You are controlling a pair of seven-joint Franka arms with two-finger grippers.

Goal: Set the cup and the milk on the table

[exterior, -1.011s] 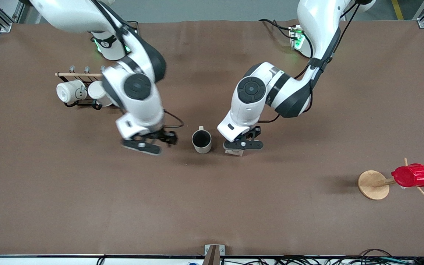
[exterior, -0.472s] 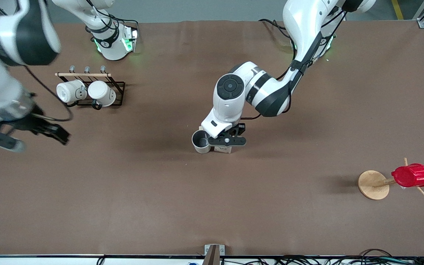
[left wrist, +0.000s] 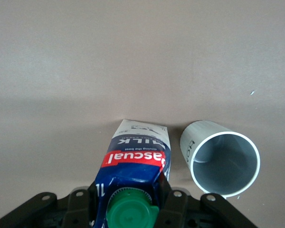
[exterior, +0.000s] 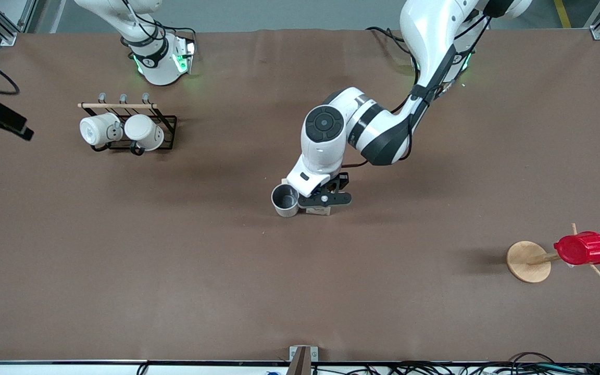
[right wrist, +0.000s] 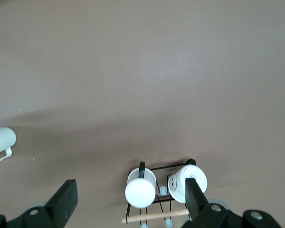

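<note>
Left gripper is pinching the milk by its upper body, just under the green cap; we are judging this grip is keeping the carton upright while it is meeting the table. The milk is standing just beside the cup, toward the left arm's end. Right gripper is waiting with fingers spread, above the mug rack, well apart from the cup.
</note>
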